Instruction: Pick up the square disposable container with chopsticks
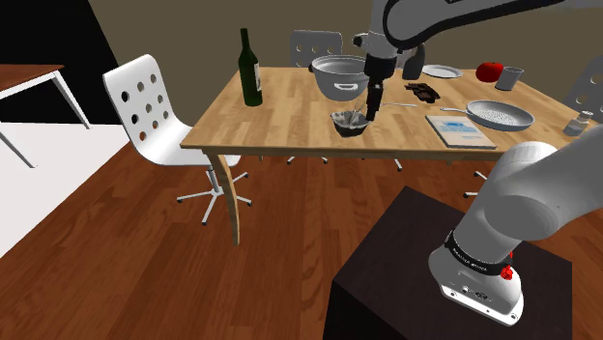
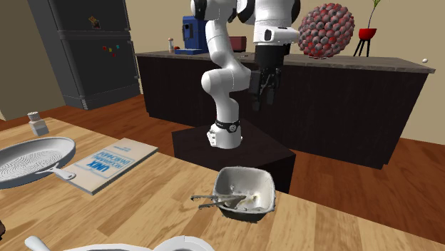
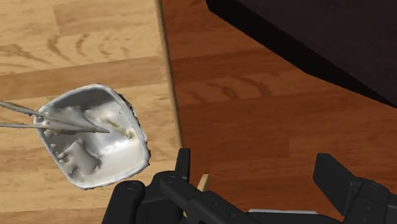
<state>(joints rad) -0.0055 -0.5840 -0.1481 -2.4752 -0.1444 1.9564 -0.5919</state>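
The two black fingers (image 3: 335,177) stand wide apart with nothing between them but the table's edge and the brown wood floor (image 3: 254,114) below. The gripper (image 1: 372,104) grips nothing and hangs well above table height, out over the floor, beside the container and not touching it.

The square disposable container (image 3: 95,137) is white and crumpled at the rim. It sits on the wooden table (image 2: 342,221) close to the edge nearest the stand (image 2: 235,153), off to one side of the fingers. Two chopsticks (image 3: 51,121) lie in it, their tips in the bowl and their other ends sticking out over its rim, away from that table edge.

Farther along the same edge lies a flat book (image 2: 107,162). Its pale cover carries blue lettering whose largest word seems to read "UNIX"; the smaller lines cannot be read. Just beside it is a grey frying pan (image 2: 32,158), and a small shaker (image 2: 37,123) stands near the table's corner. Toward the far edge are a metal pot (image 1: 340,75) and a dark green bottle (image 1: 251,70), with a white chair (image 1: 155,116) off the table's end.
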